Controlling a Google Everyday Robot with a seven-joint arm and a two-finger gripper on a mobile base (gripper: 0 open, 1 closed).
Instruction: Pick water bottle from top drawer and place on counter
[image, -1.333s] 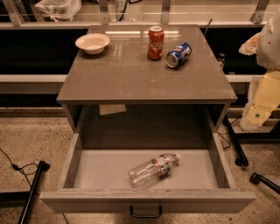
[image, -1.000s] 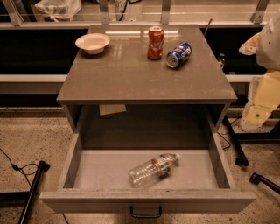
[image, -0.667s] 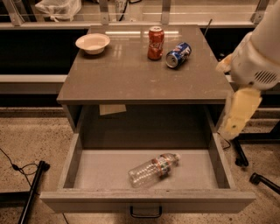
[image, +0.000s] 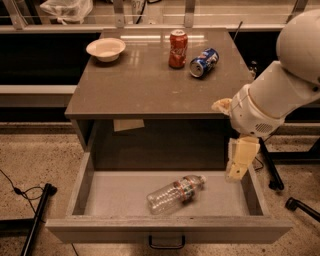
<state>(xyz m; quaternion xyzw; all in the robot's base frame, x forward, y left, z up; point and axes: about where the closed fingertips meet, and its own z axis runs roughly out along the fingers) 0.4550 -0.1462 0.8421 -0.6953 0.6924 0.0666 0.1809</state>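
Note:
The water bottle (image: 175, 194) lies on its side on the pale floor of the open top drawer (image: 115, 195), cap toward the right back. The drawer's dark pull handle (image: 166, 244) shows at the front. The counter (image: 150, 80) is the glossy grey-brown top above the drawer. My gripper (image: 238, 162) hangs from the white arm at the right, pointing down over the drawer's right side, to the right of the bottle and above it. It does not touch the bottle.
On the counter stand a white bowl (image: 105, 49) at back left, an upright red soda can (image: 178, 48) and a blue can (image: 203, 62) on its side. A black stand leg (image: 37, 210) lies on the floor at left. Black legs (image: 280, 175) stand at right.
My arm has swung in from the right edge toward the cabinet, and the gripper now reaches down over the drawer's right side. The bottle, cans and bowl have not moved.

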